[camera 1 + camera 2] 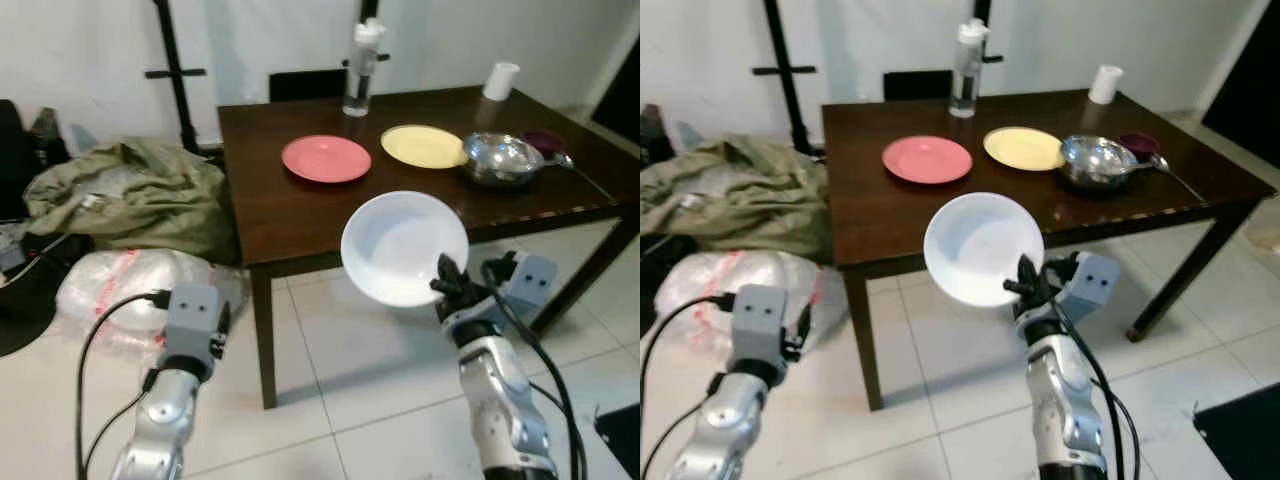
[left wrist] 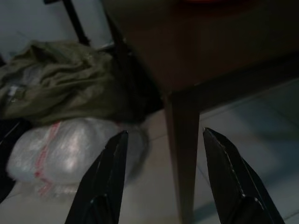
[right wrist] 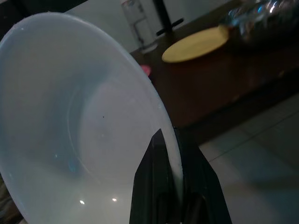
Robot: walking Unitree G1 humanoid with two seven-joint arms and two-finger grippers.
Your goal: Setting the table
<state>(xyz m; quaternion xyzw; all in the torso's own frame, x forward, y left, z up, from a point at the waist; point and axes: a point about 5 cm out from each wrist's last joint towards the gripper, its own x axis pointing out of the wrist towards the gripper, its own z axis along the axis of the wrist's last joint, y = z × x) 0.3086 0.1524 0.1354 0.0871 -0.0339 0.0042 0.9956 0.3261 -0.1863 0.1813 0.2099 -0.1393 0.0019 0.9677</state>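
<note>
now the right pincer (image 1: pixel 446 277), low and right of centre, pinches the white bowl (image 1: pixel 403 247) by its rim, tilted up before the desk (image 1: pixel 300 215); left pincer (image 2: pixel 163 177) gapes empty.

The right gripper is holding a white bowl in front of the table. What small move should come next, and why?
Probably carry the white bowl forward over the table edge. The right gripper pinches the bowl's rim with its jaws shut, and the bowl is tilted, above the floor and short of the table. There is bare wood in front of the pink plate and yellow plate.
</note>
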